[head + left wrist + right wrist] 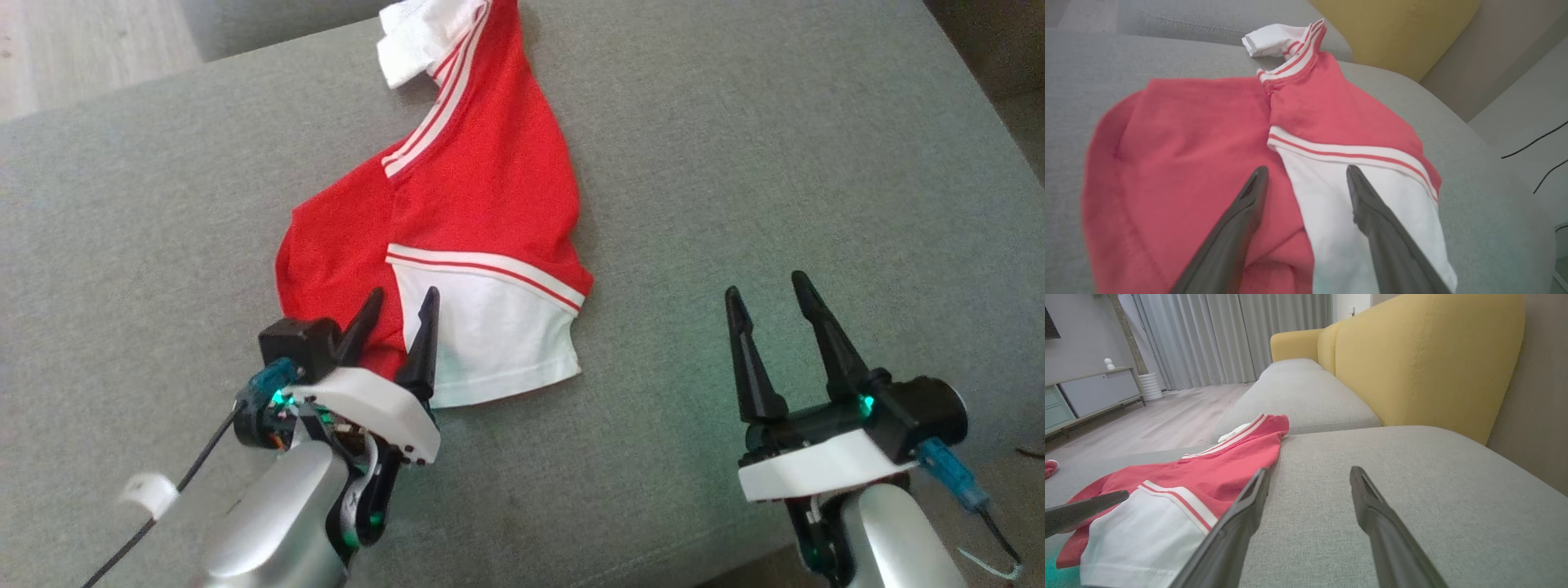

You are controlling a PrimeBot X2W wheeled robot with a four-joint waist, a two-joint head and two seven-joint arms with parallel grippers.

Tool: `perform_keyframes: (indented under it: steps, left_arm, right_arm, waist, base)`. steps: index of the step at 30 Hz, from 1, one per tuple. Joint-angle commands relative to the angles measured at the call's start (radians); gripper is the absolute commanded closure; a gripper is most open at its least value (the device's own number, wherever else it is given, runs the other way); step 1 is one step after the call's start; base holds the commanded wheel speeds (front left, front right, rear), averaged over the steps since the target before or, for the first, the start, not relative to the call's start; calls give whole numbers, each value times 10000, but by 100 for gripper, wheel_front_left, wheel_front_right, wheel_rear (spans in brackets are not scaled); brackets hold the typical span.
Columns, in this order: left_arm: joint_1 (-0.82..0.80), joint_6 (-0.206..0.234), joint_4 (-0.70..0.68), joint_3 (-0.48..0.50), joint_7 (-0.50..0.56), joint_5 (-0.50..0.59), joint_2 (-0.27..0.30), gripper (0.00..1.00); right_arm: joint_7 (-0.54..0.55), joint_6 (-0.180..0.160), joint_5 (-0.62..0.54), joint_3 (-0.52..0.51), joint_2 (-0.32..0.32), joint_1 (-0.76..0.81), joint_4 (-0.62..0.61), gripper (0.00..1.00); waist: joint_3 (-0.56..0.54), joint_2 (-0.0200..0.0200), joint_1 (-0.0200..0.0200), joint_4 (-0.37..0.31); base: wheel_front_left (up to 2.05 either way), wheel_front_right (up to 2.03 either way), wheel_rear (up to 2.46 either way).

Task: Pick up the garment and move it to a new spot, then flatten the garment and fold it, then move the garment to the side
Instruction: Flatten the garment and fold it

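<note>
A red garment [482, 188] with white sleeves and white stripes lies crumpled on the grey sofa seat [775, 180], stretching from the near middle up to the far edge. My left gripper [404, 300] stands open just above the garment's near end, its fingers straddling the seam between red body and white sleeve [1331, 204], holding nothing. My right gripper [763, 282] is open over bare cushion to the right of the garment [1216, 469], with nothing between its fingers. The left gripper's fingertip [1106, 498] pokes in at the left of the right wrist view.
A yellow sofa backrest [1412, 363] rises along the right side, with a second grey cushion [1298, 396] beyond. Wooden floor [1167, 412], a low cabinet [1090, 392] and curtains [1229, 335] lie farther off. Black cables [1535, 143] trail past the seat's edge.
</note>
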Motion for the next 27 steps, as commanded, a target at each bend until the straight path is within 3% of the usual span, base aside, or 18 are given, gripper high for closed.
perform_keyframes:
  steps: [1, 11, 23, 24, 25, 26, 27]
  left_arm:
    - [-558, -33, -176, 240, 17, -9, 32, 0]
    - [-757, -106, 629, 271, 137, -129, 95, 0]
    - [-689, -119, -212, -47, 156, 20, 65, 0]
    - [-675, -99, -301, -96, 185, 60, 83, 3]
    - [-649, -86, -377, -146, 239, 73, 90, 14]
    - [-623, -78, -438, -212, 309, 97, 108, 51]
    - [-604, -55, -479, -280, 369, 147, 139, 62]
  right_arm:
    - [-111, 77, -19, 298, -49, -224, -278, 0]
    - [-111, 77, 150, 320, -49, -203, -256, 0]
    - [-111, 77, 181, 280, -49, -130, -220, 0]
    - [-111, 77, 180, 277, -49, -125, -217, 0]
    - [-111, 77, 181, 276, -49, -120, -215, 0]
    - [-111, 77, 182, 277, -49, -116, -214, 0]
    - [-111, 77, 185, 286, -49, -113, -211, 0]
  waist:
    - [50, 0, 0, -67]
    - [145, 0, 0, -454]
    - [32, 0, 0, -534]
    - [21, 0, 0, -536]
    - [10, 0, 0, -538]
    - [-1, 0, 0, -544]
    - [-12, 0, 0, -554]
  base:
    - [0, 0, 0]
    - [0, 0, 0]
    - [0, 0, 0]
    - [0, 0, 0]
    - [0, 0, 0]
    - [0, 0, 0]
    - [0, 0, 0]
